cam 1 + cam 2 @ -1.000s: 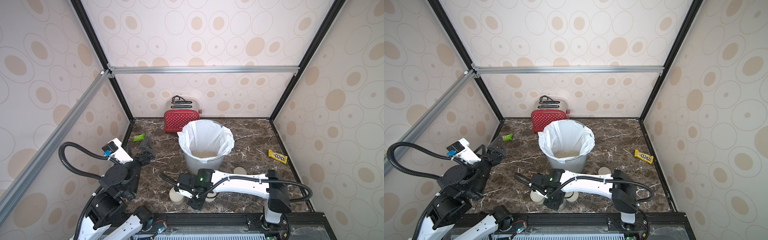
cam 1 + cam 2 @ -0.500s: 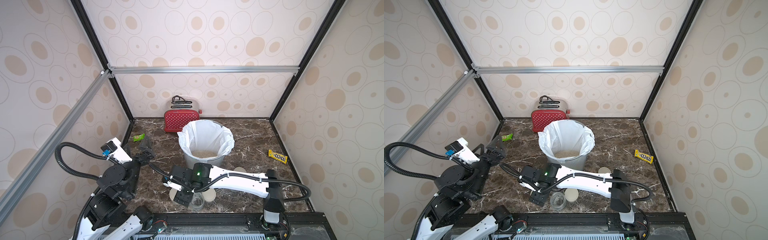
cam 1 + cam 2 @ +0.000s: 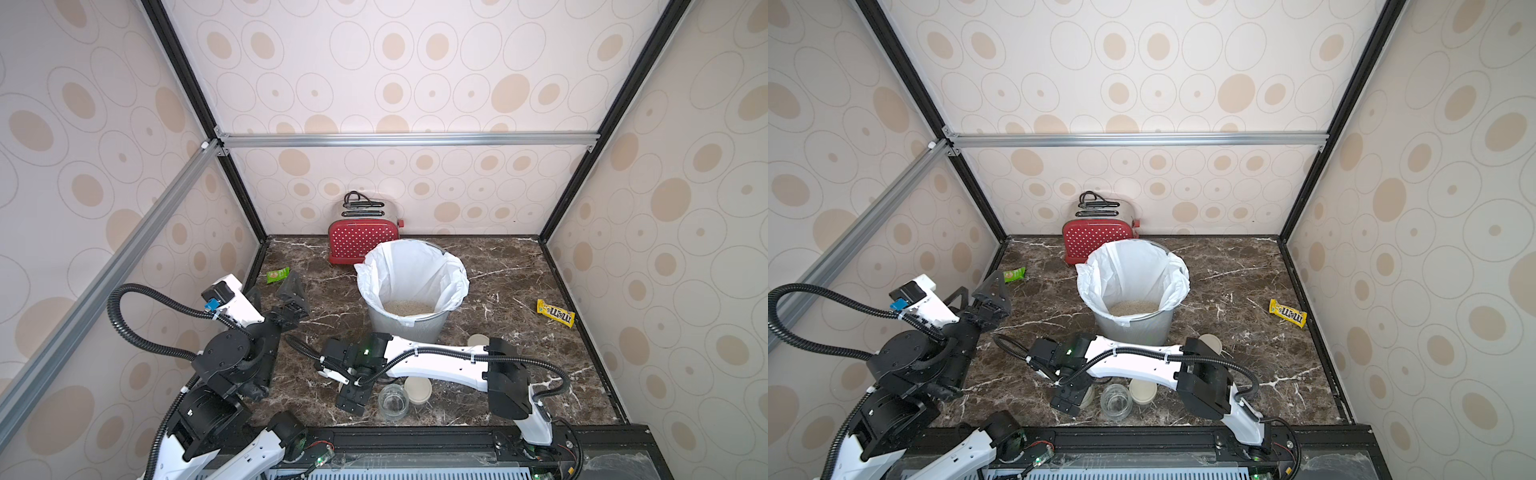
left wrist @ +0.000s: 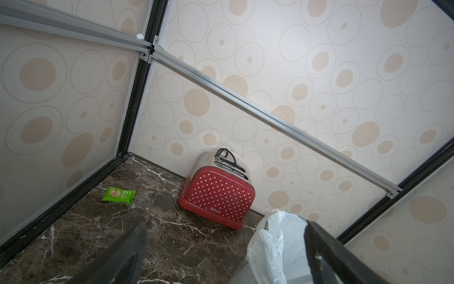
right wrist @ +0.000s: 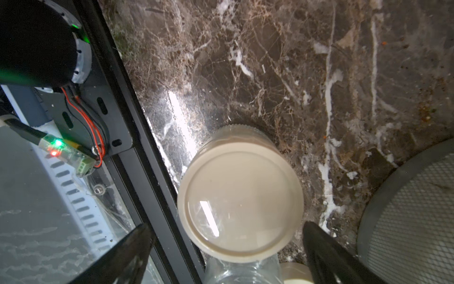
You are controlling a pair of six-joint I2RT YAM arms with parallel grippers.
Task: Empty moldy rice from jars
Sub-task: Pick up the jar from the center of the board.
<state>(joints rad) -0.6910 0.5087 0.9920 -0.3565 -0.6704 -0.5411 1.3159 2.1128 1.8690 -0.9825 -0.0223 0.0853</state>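
Note:
The moldy rice (image 3: 409, 308) lies as a pale heap inside the white-lined grey bin (image 3: 453, 286). Near the front edge an open, empty clear jar (image 3: 392, 401) stands upright, with a loose beige lid (image 3: 417, 389) beside it. My right gripper (image 3: 353, 400) hangs open just left of that jar. In the right wrist view the right gripper (image 5: 226, 227) is above a lidded jar (image 5: 240, 196), its fingers wide on either side and not touching it. The lidded jar is mostly hidden in both top views. My left gripper (image 3: 274, 293) is open and empty, raised at the left.
A second loose lid (image 3: 478, 340) lies right of the bin, partly behind my right arm. A red dotted toaster (image 3: 363, 241) stands at the back wall. A green packet (image 3: 277, 274) lies at the back left and a yellow candy bag (image 3: 556, 313) at the right.
My right gripper has opened and let go of the empty clear jar, then shifted left over the lidded jar. The left arm has barely moved.

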